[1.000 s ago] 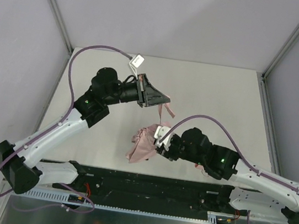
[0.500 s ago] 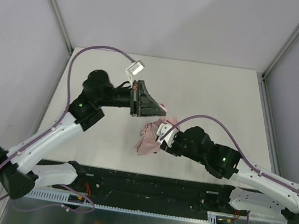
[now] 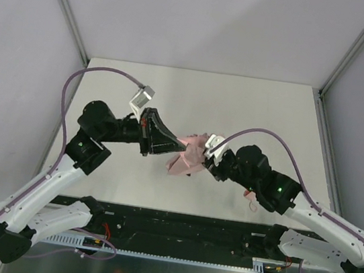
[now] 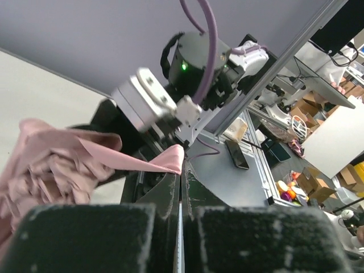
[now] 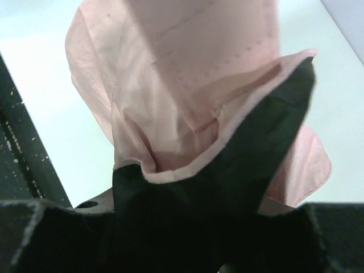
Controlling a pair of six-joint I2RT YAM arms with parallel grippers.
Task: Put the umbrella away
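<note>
The umbrella [image 3: 189,159] is a crumpled pale pink fabric bundle held above the table between my two grippers. My left gripper [image 3: 182,143] is shut on a thin pink edge of the fabric [image 4: 169,161], pulled taut from the bundle [image 4: 51,168]. My right gripper [image 3: 211,162] is at the bundle's right side, shut on it. In the right wrist view pink fabric [image 5: 187,85] and dark lining [image 5: 239,153] fill the middle of the frame and the jaws show at the bottom. A small pink loop [image 3: 250,198] shows under the right arm. The shaft and handle are hidden.
The white table [image 3: 253,112] has grey walls on three sides with metal frame posts [image 3: 353,49] at the back corners. A black rail [image 3: 176,227] runs along the near edge by the arm bases. The right arm [image 4: 196,68] faces the left wrist camera closely.
My left gripper came down and left and is now shut on the fabric edge. My right gripper moved the bundle away from the arm bases, towards the table's middle.
</note>
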